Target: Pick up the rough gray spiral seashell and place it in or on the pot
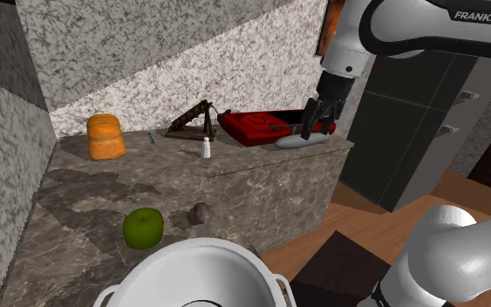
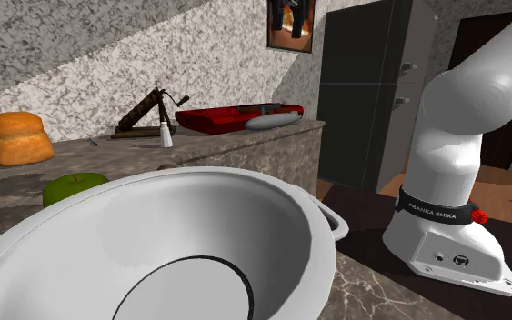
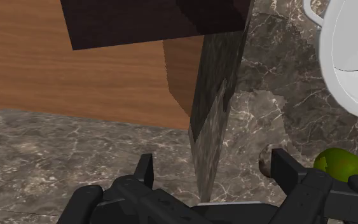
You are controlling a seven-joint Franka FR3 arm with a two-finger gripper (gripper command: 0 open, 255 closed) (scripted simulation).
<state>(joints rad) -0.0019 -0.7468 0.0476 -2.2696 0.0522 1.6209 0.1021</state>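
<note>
The seashell (image 1: pixel 201 213) is a small rough grey-brown lump on the dark marble counter, between the green apple (image 1: pixel 143 228) and the counter's inner edge. Just in front of it, the white pot (image 1: pixel 195 272) stands at the counter's near edge. My gripper (image 1: pixel 317 125) hangs far from the shell, over the right end of the counter's back stretch, beside a red case (image 1: pixel 259 126). In the wrist view the gripper (image 3: pixel 214 173) is open with nothing between its fingers; the seashell (image 3: pixel 266 161) peeks out beside one finger, with the apple (image 3: pixel 343 164) and pot (image 3: pixel 355 44) beyond.
On the counter's back stretch sit a loaf of bread (image 1: pixel 105 136), a wooden corkscrew-like tool (image 1: pixel 194 120), a small white shaker (image 1: pixel 206 149) and a grey oblong object (image 1: pixel 299 142). Speckled stone walls close the back and left. Dark cabinets (image 1: pixel 418 131) stand to the right.
</note>
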